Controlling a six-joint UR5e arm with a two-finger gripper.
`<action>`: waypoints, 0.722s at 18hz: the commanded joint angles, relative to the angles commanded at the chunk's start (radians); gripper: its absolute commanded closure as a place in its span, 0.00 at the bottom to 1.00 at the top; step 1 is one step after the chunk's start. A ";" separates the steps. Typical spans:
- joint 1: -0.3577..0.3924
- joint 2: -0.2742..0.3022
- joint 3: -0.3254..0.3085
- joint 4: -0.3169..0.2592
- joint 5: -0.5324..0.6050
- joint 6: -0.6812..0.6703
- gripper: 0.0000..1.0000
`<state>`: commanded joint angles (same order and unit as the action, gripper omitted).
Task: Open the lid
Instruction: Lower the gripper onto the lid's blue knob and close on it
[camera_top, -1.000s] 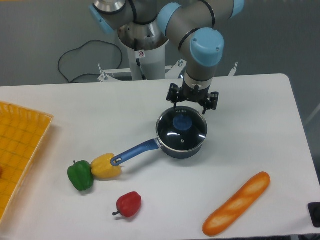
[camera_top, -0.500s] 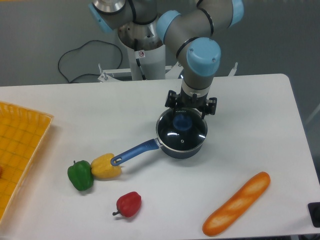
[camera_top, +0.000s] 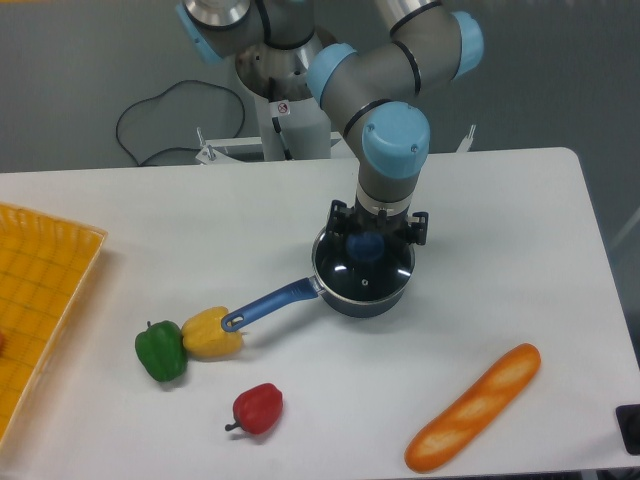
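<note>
A: Where's the lid?

B: Sitting flat on the dark blue saucepan, near the middle of the white bench. Glass disc, thin metal rim, blue knob at the centre.

A: And the claw?

B: Lowered straight down over the lid, hanging from the grey arm with light blue caps. Fingers reaching around the knob, one on each side. Spread apart, by the look of it, but hard to tell whether touching the knob or just beside it; knob partly hidden by the claw body.

A: Saucepan handle?

B: Long, blue, pointing toward the lower left. Tip right at the yellow pepper, touching or nearly so.

A: Anything else on the bench?

B: Green pepper pressed against the yellow one on its left. Red pepper below them, near the front edge. Baguette lying slantwise at the lower right, well apart from the saucepan. Yellow mesh tray at the far left edge, cut off by the frame. Black cable looping behind the bench, beside the arm's base.
</note>
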<state>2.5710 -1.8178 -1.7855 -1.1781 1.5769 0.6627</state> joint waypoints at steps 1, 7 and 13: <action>0.000 0.000 -0.003 0.002 -0.002 0.000 0.00; -0.009 -0.008 -0.006 0.005 -0.012 0.003 0.00; -0.008 -0.006 -0.009 0.003 -0.040 0.009 0.05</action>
<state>2.5633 -1.8239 -1.7948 -1.1750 1.5371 0.6719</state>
